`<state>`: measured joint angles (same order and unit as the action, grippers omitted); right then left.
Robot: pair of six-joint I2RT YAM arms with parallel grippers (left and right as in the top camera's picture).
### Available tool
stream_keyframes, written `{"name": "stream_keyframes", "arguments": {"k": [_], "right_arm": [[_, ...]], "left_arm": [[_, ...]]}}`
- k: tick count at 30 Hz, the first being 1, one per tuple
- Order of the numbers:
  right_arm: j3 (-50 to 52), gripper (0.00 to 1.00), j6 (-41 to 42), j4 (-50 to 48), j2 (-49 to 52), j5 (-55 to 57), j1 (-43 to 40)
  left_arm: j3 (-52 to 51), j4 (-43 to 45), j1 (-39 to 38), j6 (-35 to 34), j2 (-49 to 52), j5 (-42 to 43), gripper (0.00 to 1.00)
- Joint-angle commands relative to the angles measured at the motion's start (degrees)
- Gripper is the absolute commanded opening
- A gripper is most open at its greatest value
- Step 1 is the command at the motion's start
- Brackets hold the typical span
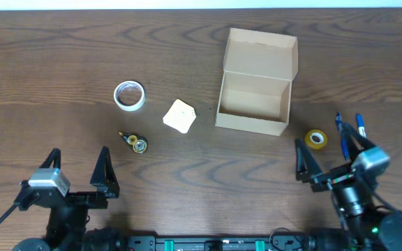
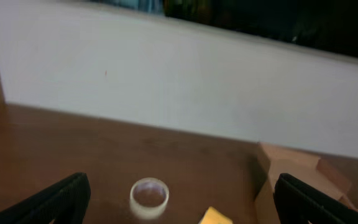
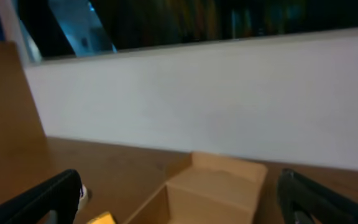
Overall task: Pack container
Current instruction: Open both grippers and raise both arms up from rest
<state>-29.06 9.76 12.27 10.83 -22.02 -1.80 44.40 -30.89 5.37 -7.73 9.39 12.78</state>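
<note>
Packing has not begun: the small tan cardboard box stands open and empty right of centre on the dark wooden table; white tape roll, cream square pad and yellow tape roll lie outside it. Left hand and right hand gape wide, holding nothing; only the overhead view shows the yellow roll, only the wrist views the pale wall beyond.

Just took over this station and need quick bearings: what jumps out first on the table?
The open cardboard box at the far centre-right stands out, lid flap back and nothing inside. To its left lie a cream square pad and a white tape roll; a yellow tape roll sits off its front right corner.
</note>
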Motion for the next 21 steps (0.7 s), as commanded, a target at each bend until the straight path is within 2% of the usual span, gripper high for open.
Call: {"name": "stream_keyframes", "arguments": {"k": [1, 6, 10, 13, 16, 21], "right_arm": [[-8.7, 0.99, -5.1, 6.1, 6.5, 1.3, -0.3], [-22.4, 0.99, -10.4, 22.8, 17.6, 6.3, -0.3], [-33.0, 0.99, -14.8, 35.2, 26.1, 11.8, -0.3], [-36.8, 0.99, -15.2, 39.5, 28.7, 14.0, -0.3], [-38.7, 0.99, -15.2, 41.3, 29.3, 14.7, -0.3], [-39.6, 0.99, -15.2, 40.6, 29.1, 14.7, -0.3]], "left_arm": [[0.8, 3.1, -0.2, -0.7, 0.2, 2.3, 0.96], [0.8, 7.2, -0.2, -0.6, 0.5, 2.3, 0.95], [3.0, 4.7, -0.2, -0.7, 4.4, 6.1, 0.95], [8.1, -0.6, -0.2, -0.6, 10.3, 6.8, 0.95], [15.0, -4.7, -0.2, 2.9, 17.4, 6.5, 0.95], [25.5, -4.3, -0.1, 7.3, 27.7, 6.1, 0.95]]}}
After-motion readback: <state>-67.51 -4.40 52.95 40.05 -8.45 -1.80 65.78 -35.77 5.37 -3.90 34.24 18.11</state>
